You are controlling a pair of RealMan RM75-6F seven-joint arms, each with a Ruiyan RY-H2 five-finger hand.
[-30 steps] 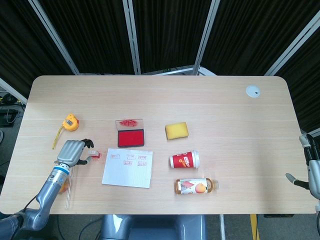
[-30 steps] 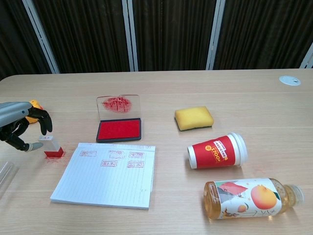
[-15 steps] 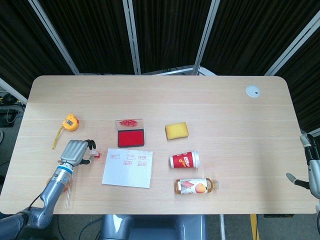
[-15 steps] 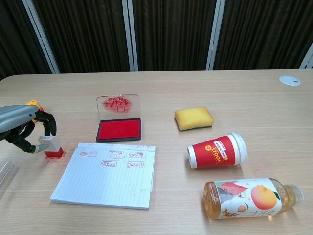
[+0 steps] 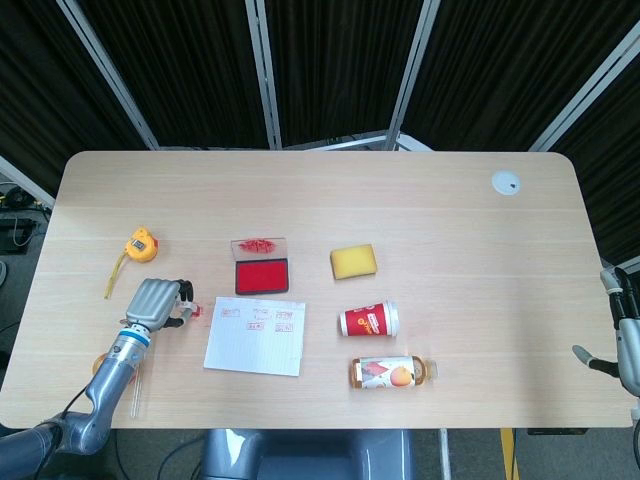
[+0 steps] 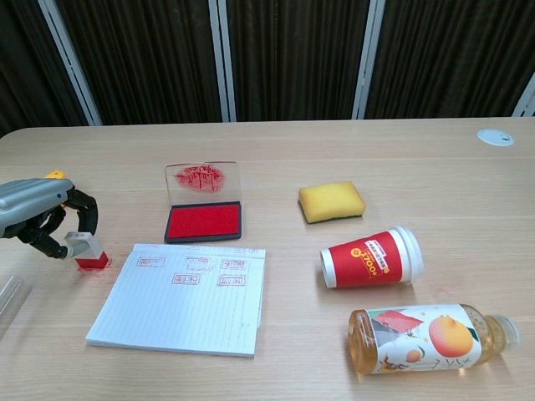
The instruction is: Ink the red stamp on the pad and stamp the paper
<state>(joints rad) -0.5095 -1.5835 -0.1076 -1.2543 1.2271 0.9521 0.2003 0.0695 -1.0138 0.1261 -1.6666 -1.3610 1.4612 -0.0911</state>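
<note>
Dark curtains with pale metal posts stand behind a light wooden surface [image 6: 276,154]. Near its left edge the left robot hand [image 6: 46,219] reaches in low, its dark fingers [image 6: 84,210] curled around the red stamp [image 6: 88,253]. The stamp stands upright on the surface, red base down, with a white top that the fingers touch, so the hand grips the stamp. A faint red smear marks the wood just beside the base. In the head view the same hand [image 5: 155,302] lies just left of the paper pad.

The paper pad [image 6: 184,296] is a lined white block lying flat just right of the stamp, already bearing several red rectangular imprints near its top edge. Behind it, close to its far edge, sits the ink pad [image 6: 203,221], open, with its clear lid [image 6: 202,182] raised upright and smeared red.

A yellow sponge [image 6: 332,201] rests further right. Nearer the front a red paper cup [image 6: 372,257] lies on its side, and a juice bottle [image 6: 430,337] with a fruit label lies on its side in front of it. A yellow tape measure [image 5: 140,243] sits behind the left hand. A small white disc [image 6: 495,137] is set in the far right corner.

The right robot hand [image 5: 622,335] shows only partly at the right frame edge in the head view, well apart from everything; it is open.
</note>
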